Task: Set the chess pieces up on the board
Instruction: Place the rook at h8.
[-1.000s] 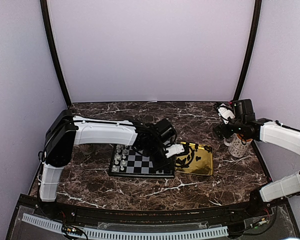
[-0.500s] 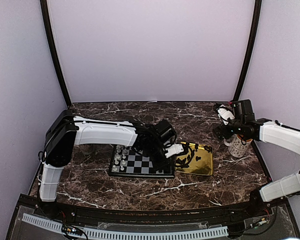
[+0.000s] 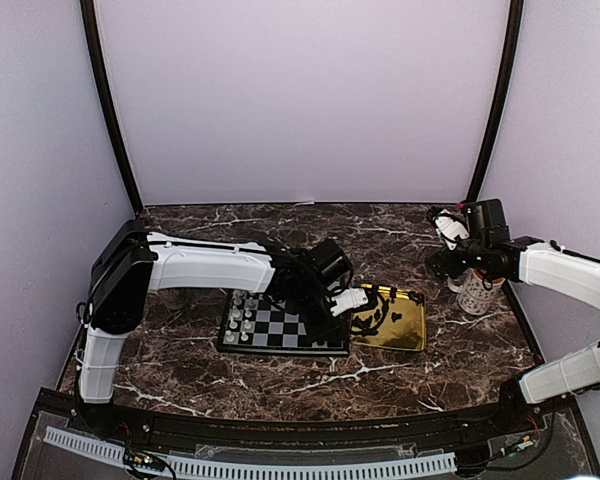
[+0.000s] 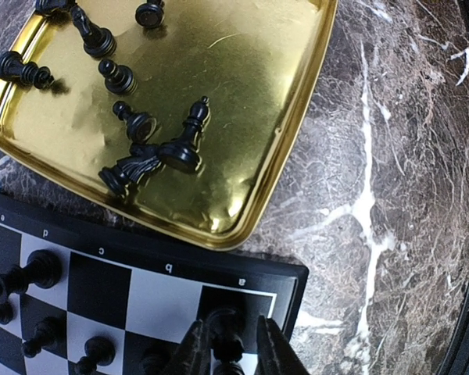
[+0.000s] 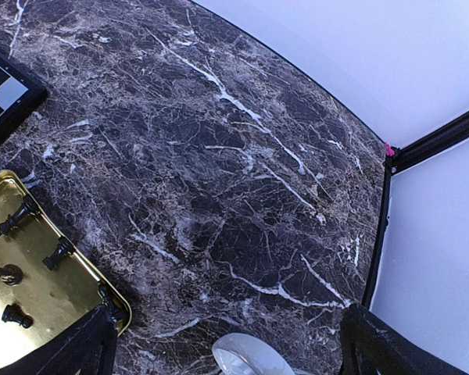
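Overhead wide; wrists close (both see board (image 4: 164, 305), tray (image 4: 250, 94)).

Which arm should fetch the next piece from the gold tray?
Left. The left gripper sits at the board corner beside the gold tray; the right gripper hangs farther off by the cup.

A lab-style test booth; plain lilac walls (image 3: 300, 100), black corner poles (image 3: 108, 100), marbled tabletop (image 3: 180, 372) enclosed between.

left fingers (image 4: 194, 353) narrowly parted, low | right fingers (image 5: 84, 345) wide, raised
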`<state>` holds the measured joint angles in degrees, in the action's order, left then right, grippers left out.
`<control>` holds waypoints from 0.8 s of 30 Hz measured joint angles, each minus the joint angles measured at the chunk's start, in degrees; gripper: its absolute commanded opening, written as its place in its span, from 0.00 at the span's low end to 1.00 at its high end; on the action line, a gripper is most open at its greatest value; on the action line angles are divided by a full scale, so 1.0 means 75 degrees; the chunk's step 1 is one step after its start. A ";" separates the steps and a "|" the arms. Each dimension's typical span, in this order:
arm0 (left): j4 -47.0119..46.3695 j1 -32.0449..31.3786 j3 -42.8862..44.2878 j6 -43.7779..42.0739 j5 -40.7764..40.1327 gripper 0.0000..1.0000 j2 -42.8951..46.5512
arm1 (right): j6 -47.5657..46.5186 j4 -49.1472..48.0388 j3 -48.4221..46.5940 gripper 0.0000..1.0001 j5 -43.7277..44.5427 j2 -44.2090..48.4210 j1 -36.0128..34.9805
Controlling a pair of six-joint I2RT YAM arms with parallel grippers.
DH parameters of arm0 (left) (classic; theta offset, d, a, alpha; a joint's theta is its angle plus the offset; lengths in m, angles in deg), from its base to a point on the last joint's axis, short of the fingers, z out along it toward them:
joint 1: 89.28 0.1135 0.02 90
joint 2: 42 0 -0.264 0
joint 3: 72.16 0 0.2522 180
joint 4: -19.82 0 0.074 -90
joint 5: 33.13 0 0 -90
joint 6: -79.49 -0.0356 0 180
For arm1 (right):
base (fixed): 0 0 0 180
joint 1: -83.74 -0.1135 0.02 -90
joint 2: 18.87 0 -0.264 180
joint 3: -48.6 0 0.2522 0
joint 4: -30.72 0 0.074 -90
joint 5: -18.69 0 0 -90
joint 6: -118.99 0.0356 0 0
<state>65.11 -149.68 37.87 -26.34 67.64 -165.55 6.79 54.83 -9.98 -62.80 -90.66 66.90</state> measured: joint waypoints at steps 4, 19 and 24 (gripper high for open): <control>0.0000 0.0003 0.0000 -0.0009 0.0122 0.16 0.0000 | -0.0003 0.0000 0.0000 1.00 -0.0006 0.0000 0.0000; 0.0041 0.0003 0.0000 -0.0006 0.0131 0.18 0.0000 | -0.0006 0.0003 0.0000 1.00 -0.0114 -0.0015 0.0000; 0.0131 0.0000 0.0000 0.0003 0.0114 0.28 0.0000 | -0.0009 0.0009 0.0000 1.00 -0.0140 -0.0050 0.0000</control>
<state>66.10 -149.68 37.87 -26.32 68.49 -165.55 6.72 54.90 -9.98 -63.85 -91.03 66.90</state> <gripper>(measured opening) 0.237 0.999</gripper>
